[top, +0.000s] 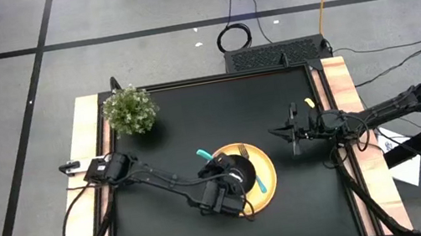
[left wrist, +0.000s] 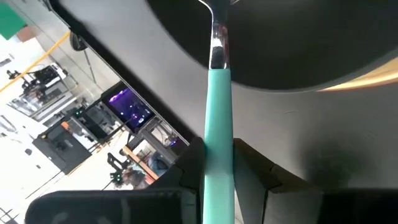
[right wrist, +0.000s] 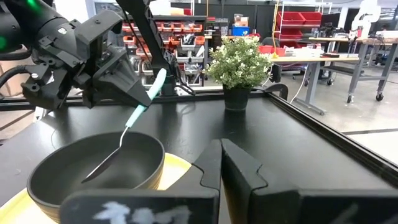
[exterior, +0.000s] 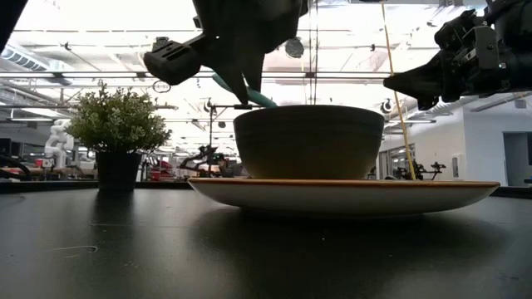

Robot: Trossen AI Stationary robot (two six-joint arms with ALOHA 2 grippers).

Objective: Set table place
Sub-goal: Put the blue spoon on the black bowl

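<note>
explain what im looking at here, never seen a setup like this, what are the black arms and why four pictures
These are two robot arms at a black table, each ending in a two-fingered tool. One picture looks down from above, one looks level across the tabletop, and two come from cameras on the wrists. On the table are a potted plant and a yellow plate with a black bowl on it; a teal fork also lies on the plate. The left tool holds a teal-handled spoon, its tip inside the bowl. The right tool waits shut beside the plate, holding nothing.

Black bowl (top: pixel 238 171) upright on yellow plate (top: pixel 267 198), R-centre of black table (top: pixel 177 123). Teal-handled spoon (right wrist: pixel 134 118) tilted, tip down in bowl. Teal fork (top: pixel 260 183) flat on plate, just beside bowl.
</note>
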